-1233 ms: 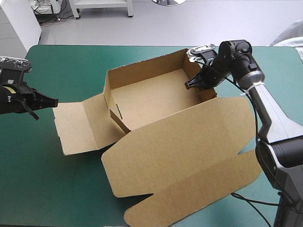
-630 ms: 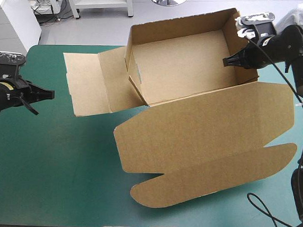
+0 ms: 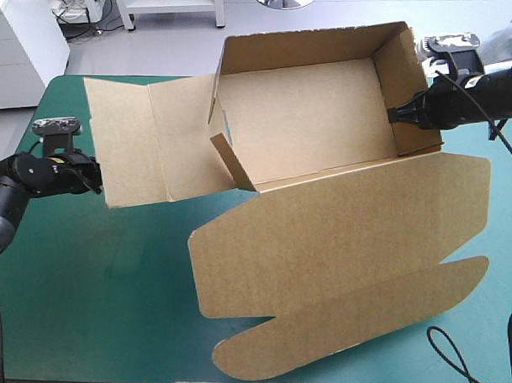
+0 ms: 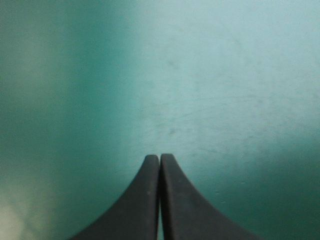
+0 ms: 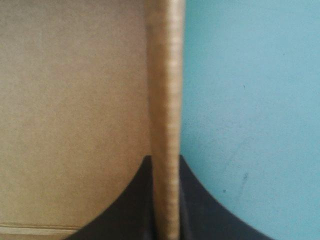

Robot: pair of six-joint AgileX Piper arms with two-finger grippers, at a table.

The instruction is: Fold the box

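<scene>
Two fingers (image 5: 197, 200) of our right gripper (image 3: 396, 115) pinch the box (image 3: 309, 118) at its right wall — likely light, stiff board; left gripper (image 4: 160, 157) closed, empty.

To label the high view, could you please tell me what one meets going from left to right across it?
Left claw → box's flat side flap → box's open tray → right claw, gripping the tray's wall.

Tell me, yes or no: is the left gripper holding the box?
No: in the left wrist view the left gripper has its black fingers shut together with nothing between them, only teal-green cover ahead.
</scene>
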